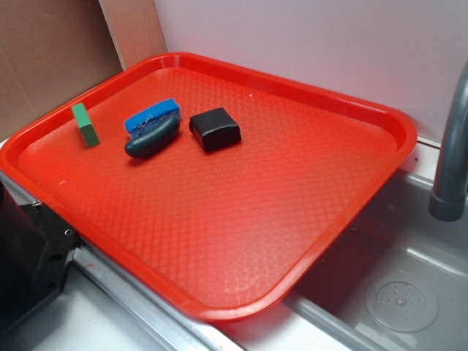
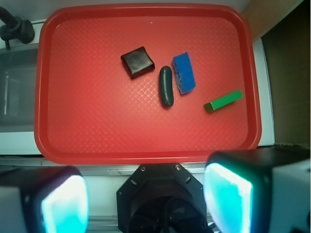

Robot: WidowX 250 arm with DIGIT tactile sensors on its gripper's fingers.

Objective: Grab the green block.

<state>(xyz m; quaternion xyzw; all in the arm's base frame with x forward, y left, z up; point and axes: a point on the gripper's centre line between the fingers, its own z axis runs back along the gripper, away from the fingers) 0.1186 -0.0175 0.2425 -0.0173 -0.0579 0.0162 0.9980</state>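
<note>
- Nearest the wrist camera, the pincer (image 2: 146,204) is seen with its two fingers (image 2: 65,204) spread wide apart, nothing held between them, well short of the tray's near rim.
- The green block (image 2: 223,101) is found on the red tray (image 2: 87,126), near its right rim in the wrist view, at about four o'clock from the tray's middle; in the exterior view it (image 1: 85,124) stands on a narrow face.
- At about ten o'clock from the block, apart from it, the blue sponge (image 2: 184,73) is laid.
- The dark green oblong (image 2: 166,86) is set against the sponge's left side.
- Farther left, at ten o'clock, the black box (image 2: 137,61) is placed, clear of the oblong.
- A grey faucet (image 1: 453,139) and sink (image 1: 402,292) are seen beyond the tray.
</note>
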